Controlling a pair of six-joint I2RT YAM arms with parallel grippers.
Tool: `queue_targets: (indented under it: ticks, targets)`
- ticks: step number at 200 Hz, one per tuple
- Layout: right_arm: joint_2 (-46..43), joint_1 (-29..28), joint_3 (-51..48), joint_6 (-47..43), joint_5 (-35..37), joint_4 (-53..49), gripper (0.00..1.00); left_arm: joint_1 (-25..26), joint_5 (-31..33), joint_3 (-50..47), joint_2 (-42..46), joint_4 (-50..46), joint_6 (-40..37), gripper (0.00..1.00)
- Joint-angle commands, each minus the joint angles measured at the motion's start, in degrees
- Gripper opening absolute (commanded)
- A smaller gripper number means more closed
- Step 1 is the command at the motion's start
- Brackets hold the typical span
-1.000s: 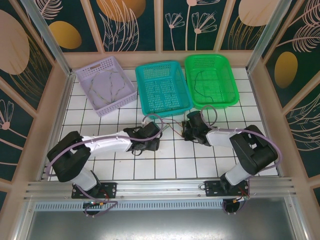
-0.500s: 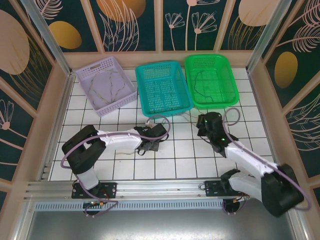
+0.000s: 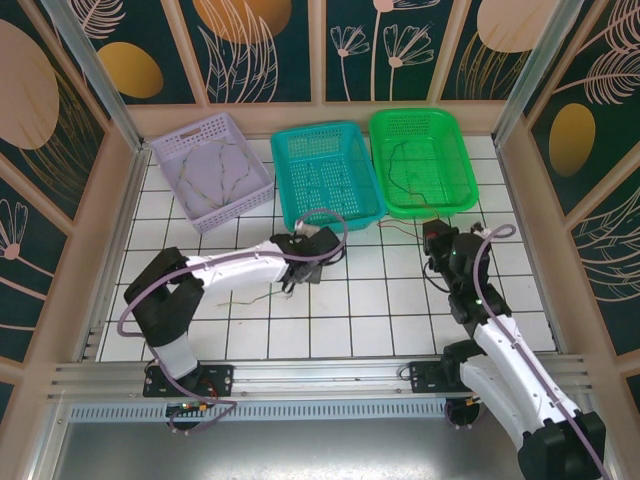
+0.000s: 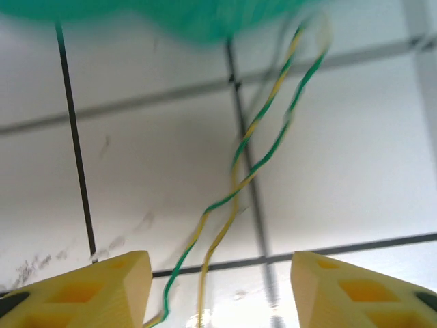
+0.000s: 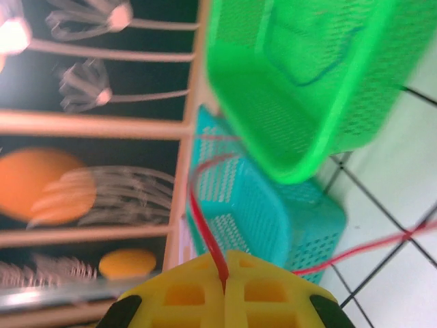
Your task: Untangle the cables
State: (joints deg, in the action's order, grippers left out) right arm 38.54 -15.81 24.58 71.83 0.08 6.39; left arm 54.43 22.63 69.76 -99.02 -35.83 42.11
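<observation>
The right arm has swung out from the middle of the table towards its own side. Its gripper now sits near the front of the green basket (image 3: 455,195), well apart from the left gripper, which it was just beside a second ago. The left arm has edged towards the front of the teal basket (image 3: 328,178).

There are two arms and three baskets in a row along the far side: the lilac basket (image 3: 175,150), the teal one and the green one.

I can count three separate cables. One is a green-and-yellow cable (image 4: 237,183), two thin strands twisted loosely round one another, which lies on the white tiled table (image 3: 400,310). It runs from the teal basket's edge down between the fingers of the left gripper (image 4: 220,273). Those fingers stand spread wide, and neither presses on the strands.

The second is a red cable (image 5: 198,212), thin and glossy. It is pinched in the right gripper (image 5: 225,270), whose yellow fingers are pressed together on it. One end arcs up in front of the teal basket, and the other trails off across the tiles.

The third, a dark cable (image 3: 398,172), lies loosely curled inside the green basket. Several pale strands (image 3: 215,178) lie inside the lilac basket, but from here I cannot tell how many.
</observation>
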Motion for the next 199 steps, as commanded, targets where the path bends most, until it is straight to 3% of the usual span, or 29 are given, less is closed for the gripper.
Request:
queue_targets:
  ticks: [1,30,48,73,115,160,178,199]
  targets:
    - [-0.7,0.9,3.2,-13.3,-10.0,8.2,0.00,-0.1,3.5,9.0,4.2,-5.2,0.5,0.62]
    - [4.1,2.2,6.6,-15.4,-21.6,19.6,0.00,-1.0,2.7,18.3,6.1,-6.8,3.4,0.67]
    - [8.5,2.2,12.5,-21.6,-29.5,18.5,0.00,-4.0,0.4,22.6,8.3,-6.7,6.0,0.67]
    - [12.5,2.3,16.8,-26.2,-41.0,20.5,0.00,-12.5,-13.7,21.2,12.8,0.6,8.3,0.66]
    - [20.4,2.0,24.1,-24.6,-59.3,24.2,0.00,-23.4,-38.8,14.2,14.4,13.3,12.8,0.66]
    - [25.4,1.1,30.5,-29.0,-69.6,16.6,0.00,-24.1,-57.3,10.3,12.0,26.5,16.6,0.70]
    - [27.0,0.3,32.4,-31.0,-70.1,13.9,0.00,-24.0,-60.0,7.8,11.6,33.4,19.8,0.71]
    - [28.4,-0.4,33.7,-31.8,-69.9,13.4,0.00,-23.6,-61.6,8.8,9.0,34.8,20.2,0.73]
